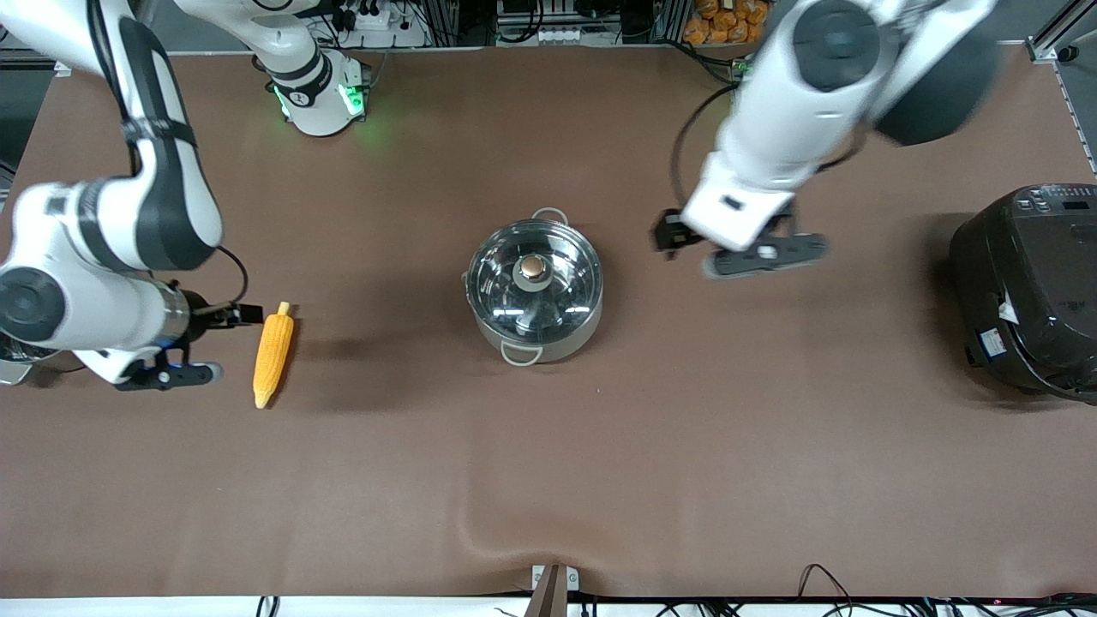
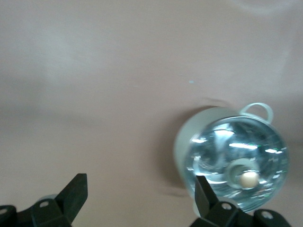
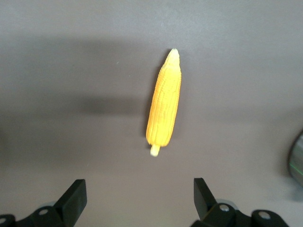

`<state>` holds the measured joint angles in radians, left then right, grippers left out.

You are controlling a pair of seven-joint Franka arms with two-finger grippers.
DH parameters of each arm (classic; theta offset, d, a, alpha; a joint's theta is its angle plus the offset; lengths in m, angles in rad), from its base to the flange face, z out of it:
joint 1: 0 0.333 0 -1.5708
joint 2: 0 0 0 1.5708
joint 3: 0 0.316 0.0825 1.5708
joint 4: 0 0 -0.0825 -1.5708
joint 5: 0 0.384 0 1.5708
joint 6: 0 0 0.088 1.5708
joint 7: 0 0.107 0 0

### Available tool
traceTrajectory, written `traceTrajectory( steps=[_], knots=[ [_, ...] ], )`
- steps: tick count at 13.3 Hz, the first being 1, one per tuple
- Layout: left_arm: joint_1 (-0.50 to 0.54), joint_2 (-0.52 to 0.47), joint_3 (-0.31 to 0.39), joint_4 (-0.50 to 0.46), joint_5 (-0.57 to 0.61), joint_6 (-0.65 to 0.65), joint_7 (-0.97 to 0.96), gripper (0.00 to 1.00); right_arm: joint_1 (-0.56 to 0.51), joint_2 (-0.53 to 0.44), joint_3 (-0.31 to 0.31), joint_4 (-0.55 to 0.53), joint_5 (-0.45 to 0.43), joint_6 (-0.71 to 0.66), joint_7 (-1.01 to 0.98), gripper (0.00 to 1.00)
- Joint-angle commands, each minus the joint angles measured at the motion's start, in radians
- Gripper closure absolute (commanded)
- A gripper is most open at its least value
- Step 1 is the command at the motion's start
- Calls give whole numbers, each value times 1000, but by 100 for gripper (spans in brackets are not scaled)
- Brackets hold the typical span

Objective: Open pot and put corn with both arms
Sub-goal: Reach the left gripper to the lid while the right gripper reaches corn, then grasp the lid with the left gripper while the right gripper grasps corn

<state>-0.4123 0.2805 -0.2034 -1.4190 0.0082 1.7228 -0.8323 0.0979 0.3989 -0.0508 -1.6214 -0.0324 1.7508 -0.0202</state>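
Sitting mid-table with its glass lid (image 1: 535, 276) on, the pot (image 1: 533, 291) has the wide-open left gripper (image 1: 737, 248) at its three o'clock and, at nine, the corn (image 1: 273, 353) beside the open right gripper (image 1: 210, 343), evidently one arm per job.

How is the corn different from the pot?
The corn is yellow-orange and matte; the pot is cream-white with a shiny lid. The corn is long and tapered and lies flat on its side; the pot is round and stands upright with its glass lid on. The corn lies toward the right arm's end of the table; the pot sits mid-table. Both rest on the brown table, and neither is held by a gripper.
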Motion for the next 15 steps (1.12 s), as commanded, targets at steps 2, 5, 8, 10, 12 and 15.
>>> traceTrajectory(
  steps=[2,5,8,10,12,15],
  knots=[
    [-140,178,27,115,-4,106,-236,0,-41,-3,6,-185,-14,220,6,0],
    [-193,258,29,149,15,150,-269,0,-87,83,8,-229,-12,350,-18,0],
    [-235,301,29,149,19,187,-301,0,-87,158,8,-229,21,439,6,0],
    [-259,322,33,147,35,192,-314,0,-80,179,8,-229,87,460,41,0],
    [-279,347,35,146,42,219,-320,0,-83,204,8,-227,89,472,60,0],
    [-302,384,35,146,78,248,-347,2,-87,222,8,-229,89,461,49,0]
  ],
)
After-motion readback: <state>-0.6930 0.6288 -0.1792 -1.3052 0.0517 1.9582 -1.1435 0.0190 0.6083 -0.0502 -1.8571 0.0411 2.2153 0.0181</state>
